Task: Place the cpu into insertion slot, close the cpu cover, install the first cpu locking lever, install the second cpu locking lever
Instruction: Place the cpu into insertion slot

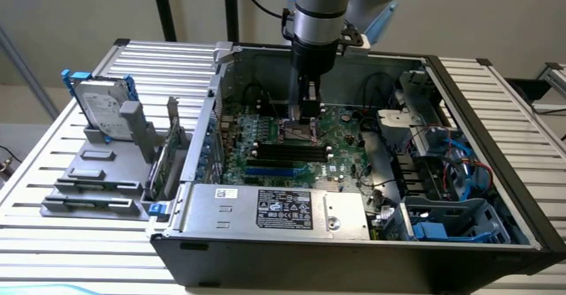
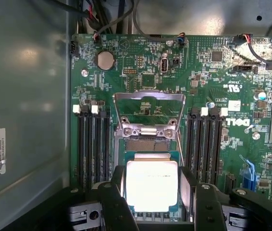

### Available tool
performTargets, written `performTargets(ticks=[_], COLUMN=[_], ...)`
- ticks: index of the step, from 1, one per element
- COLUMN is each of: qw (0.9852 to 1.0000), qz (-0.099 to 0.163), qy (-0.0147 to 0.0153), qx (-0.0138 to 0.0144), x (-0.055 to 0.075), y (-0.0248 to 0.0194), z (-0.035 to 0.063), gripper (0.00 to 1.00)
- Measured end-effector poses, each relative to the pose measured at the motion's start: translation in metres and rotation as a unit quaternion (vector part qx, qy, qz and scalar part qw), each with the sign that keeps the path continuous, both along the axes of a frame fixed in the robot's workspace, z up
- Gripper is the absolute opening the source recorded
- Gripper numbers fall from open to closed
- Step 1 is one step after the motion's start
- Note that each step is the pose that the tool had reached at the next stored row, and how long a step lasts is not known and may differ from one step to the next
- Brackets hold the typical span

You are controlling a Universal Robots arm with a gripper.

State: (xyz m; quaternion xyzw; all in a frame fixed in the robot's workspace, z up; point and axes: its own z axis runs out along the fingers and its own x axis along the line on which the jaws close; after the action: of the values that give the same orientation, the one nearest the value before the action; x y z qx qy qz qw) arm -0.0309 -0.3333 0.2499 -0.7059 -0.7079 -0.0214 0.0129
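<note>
The cpu (image 2: 151,185) shows its bright silvery face between the two dark fingers (image 2: 116,192) of my gripper (image 2: 151,192), which is shut on its sides. It hangs just over the insertion slot (image 2: 145,145), covering most of it. Beyond the slot, the cpu cover (image 2: 148,95) is swung open, with green board showing through its window. A thin locking lever (image 2: 180,144) runs along the slot's side. In the exterior view my gripper (image 1: 306,124) reaches down into the computer case, right above the insertion slot (image 1: 298,136) on the green motherboard (image 1: 340,142).
Long black memory slots (image 2: 93,144) flank the socket on both sides. A grey labelled power-supply box (image 1: 274,209) sits at the case's front. Cables and blue drive bays (image 1: 451,222) fill the exterior view's right. A hard drive (image 1: 99,109) stands in a holder outside the case.
</note>
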Motion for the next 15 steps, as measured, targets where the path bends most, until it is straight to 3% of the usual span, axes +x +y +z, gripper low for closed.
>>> performTargets(ticks=[15], qw=[1.0000], qz=[-0.001], qy=[0.0003], qx=[-0.0010], x=[0.000], y=[0.0012], z=[-0.0269], gripper=[0.55])
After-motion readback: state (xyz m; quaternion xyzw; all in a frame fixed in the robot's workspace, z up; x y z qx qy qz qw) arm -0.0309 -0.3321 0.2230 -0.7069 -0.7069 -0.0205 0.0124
